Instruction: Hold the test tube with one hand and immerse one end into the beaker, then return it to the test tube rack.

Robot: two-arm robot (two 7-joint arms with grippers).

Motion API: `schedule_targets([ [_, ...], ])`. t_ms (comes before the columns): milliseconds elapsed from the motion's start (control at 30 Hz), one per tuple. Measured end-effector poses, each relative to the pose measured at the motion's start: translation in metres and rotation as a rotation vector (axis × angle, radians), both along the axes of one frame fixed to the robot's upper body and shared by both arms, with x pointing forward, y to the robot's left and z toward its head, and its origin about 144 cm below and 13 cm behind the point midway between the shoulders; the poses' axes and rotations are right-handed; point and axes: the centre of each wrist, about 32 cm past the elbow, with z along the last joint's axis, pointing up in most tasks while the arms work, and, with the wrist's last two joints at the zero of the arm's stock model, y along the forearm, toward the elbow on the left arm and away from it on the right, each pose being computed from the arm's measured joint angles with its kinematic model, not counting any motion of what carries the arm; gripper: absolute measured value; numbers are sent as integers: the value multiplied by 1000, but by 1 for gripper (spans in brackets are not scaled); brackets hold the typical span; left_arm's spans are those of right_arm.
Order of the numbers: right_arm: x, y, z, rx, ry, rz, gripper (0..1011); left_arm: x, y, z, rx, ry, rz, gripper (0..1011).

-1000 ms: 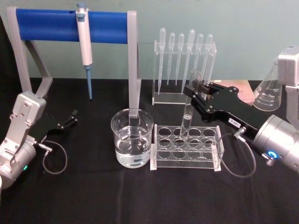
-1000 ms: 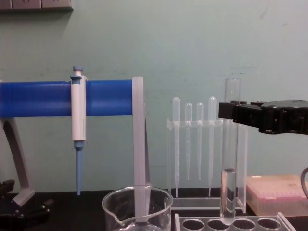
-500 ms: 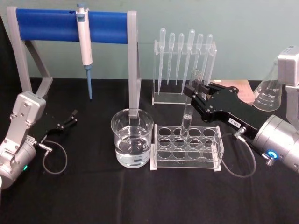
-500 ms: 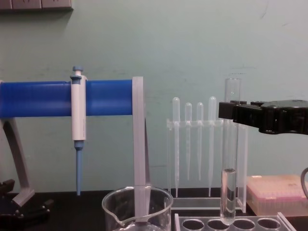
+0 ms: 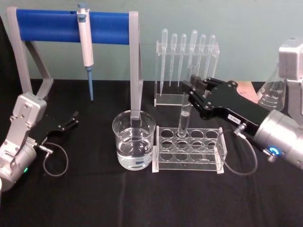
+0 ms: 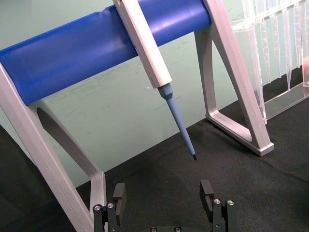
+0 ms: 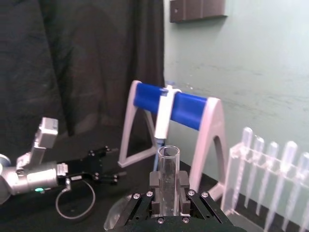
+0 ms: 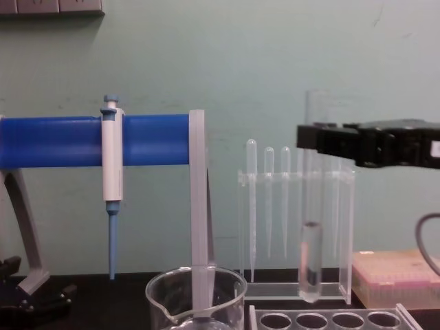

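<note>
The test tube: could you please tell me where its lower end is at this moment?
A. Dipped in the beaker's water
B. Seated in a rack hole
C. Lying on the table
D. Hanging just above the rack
D: in the chest view the test tube, clamped upright in the right gripper, ends a little above the rack with a gap between them, off to the side of the beaker.
</note>
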Motion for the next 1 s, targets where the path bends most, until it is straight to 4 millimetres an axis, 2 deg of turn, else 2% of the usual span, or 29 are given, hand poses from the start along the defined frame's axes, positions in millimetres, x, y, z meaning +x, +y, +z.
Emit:
schedule_targets([
  [300, 22, 32, 16, -24, -32, 86, 223, 0, 0, 0, 0, 0, 0, 1000],
  [567, 46, 60, 15, -25, -37, 132, 223, 0, 0, 0, 0, 0, 0, 1000],
  [800, 60, 76, -6, -12, -24, 140, 223, 0, 0, 0, 0, 0, 0, 1000],
  [1000, 59, 81, -30, -13, -5, 144, 223, 0, 0, 0, 0, 0, 0, 1000],
])
